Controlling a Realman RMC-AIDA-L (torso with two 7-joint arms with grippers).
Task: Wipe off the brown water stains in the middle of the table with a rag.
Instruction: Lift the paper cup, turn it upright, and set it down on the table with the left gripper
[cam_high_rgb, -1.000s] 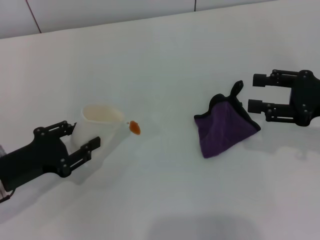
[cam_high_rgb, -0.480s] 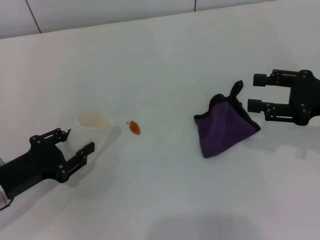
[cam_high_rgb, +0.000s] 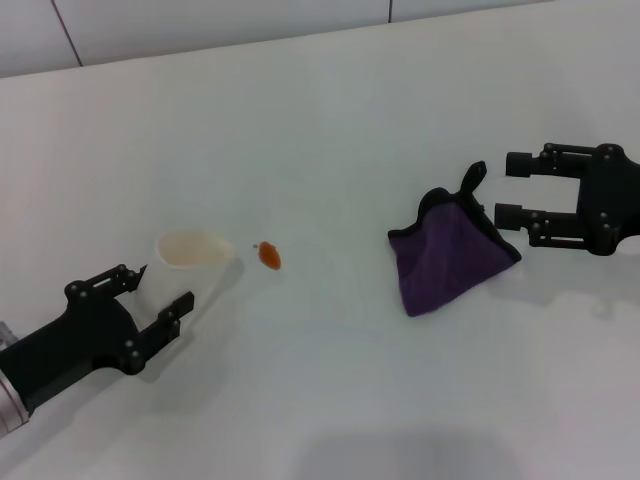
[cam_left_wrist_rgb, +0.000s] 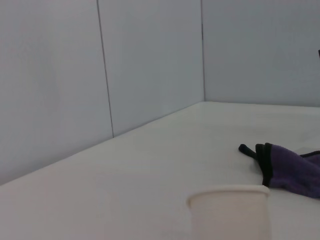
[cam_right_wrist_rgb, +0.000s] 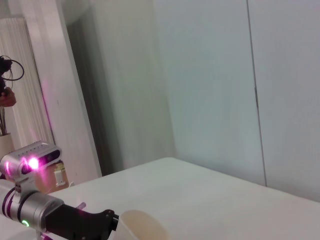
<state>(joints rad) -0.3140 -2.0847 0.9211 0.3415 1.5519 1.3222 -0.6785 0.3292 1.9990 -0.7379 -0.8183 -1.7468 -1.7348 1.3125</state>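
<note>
The brown water stains (cam_high_rgb: 270, 256), an orange-brown blot with a tiny speck beside it, lie on the white table (cam_high_rgb: 330, 120) left of centre. The dark purple rag (cam_high_rgb: 450, 255) lies crumpled at the right, its black loop pointing away; it also shows in the left wrist view (cam_left_wrist_rgb: 292, 169). My right gripper (cam_high_rgb: 510, 187) is open and empty, just right of the rag's loop corner. My left gripper (cam_high_rgb: 158, 287) is at the near left, its fingertips around the cream-white paper cup (cam_high_rgb: 192, 262), gripping it.
The paper cup is held tilted just left of the stain; it shows in the left wrist view (cam_left_wrist_rgb: 230, 212) and the right wrist view (cam_right_wrist_rgb: 140, 225). A panelled wall runs along the table's far edge (cam_high_rgb: 200, 30).
The cup is still tilted. My left gripper kept hold of it and came down a little. The right arm hardly moved.
</note>
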